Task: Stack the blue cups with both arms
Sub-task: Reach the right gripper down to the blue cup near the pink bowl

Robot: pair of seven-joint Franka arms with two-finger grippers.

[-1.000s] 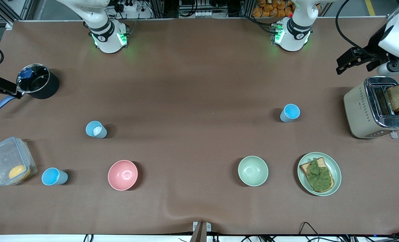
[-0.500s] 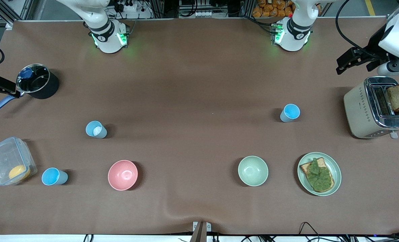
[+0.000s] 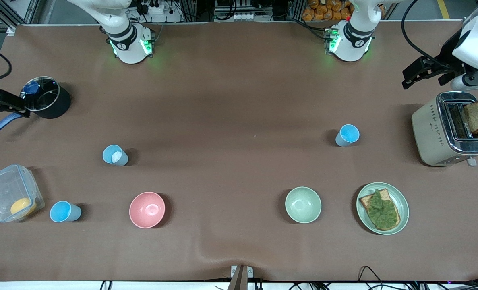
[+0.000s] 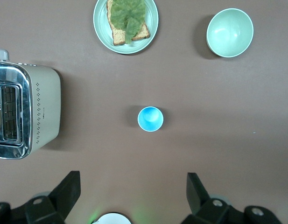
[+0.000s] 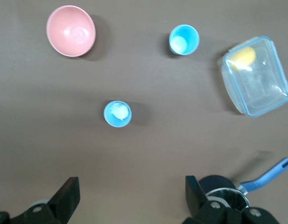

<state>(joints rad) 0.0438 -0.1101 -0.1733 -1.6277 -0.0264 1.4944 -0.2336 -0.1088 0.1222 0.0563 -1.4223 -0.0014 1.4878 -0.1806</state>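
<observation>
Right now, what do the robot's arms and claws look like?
Both arms are chunky and white with black bands and green lights glowing at their bases. Black cables hang off them. The left gripper and the right gripper are black, each with two blocky fingers.

No words, brand names, numbers or signs could be read on anything on the table or on the arms; any marks there were too small to make out.
</observation>
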